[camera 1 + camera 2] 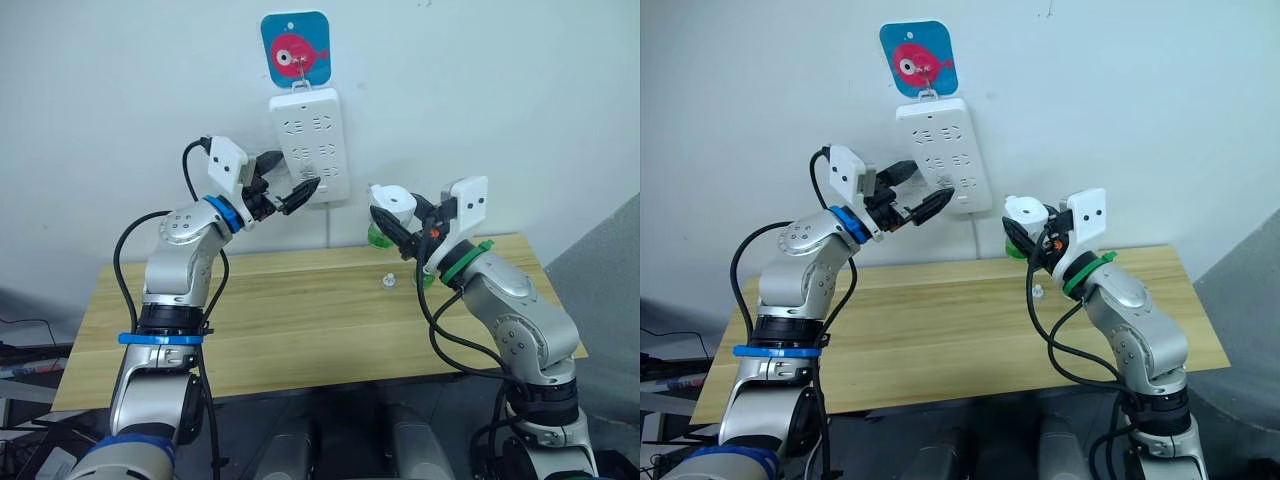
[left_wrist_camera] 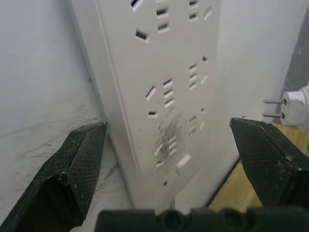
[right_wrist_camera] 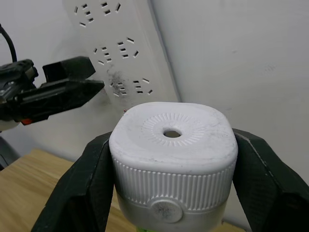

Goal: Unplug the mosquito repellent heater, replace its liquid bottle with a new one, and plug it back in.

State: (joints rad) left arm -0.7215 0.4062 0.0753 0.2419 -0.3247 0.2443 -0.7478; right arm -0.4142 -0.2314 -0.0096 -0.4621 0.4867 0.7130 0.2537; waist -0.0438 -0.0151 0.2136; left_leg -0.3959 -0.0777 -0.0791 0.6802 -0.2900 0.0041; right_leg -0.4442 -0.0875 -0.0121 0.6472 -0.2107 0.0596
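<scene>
Plain white wall in the back with a long white power strip (image 1: pixel 310 145) hanging off a blue fish-picture hook (image 1: pixel 295 48), and a light wooden worktop (image 1: pixel 300 320) pushed up against the wall below it. The left gripper (image 1: pixel 290 188) is raised to the strip's lower end, fingers (image 2: pixel 72 164) spread wide with one on each side of the strip's bottom edge, not squeezing it as far as I can see. Over at roughly 3 o'clock from the strip, the right gripper (image 1: pixel 400 232) is held up above the worktop and clamped on the mosquito repellent heater (image 3: pixel 174 159), a finger pressed on each side, vent hole facing the wrist camera and a bit of green bottle (image 1: pixel 379 236) showing under it. Small clear thing (image 1: pixel 386 280) sits on the worktop just below, can't tell what it is.
</scene>
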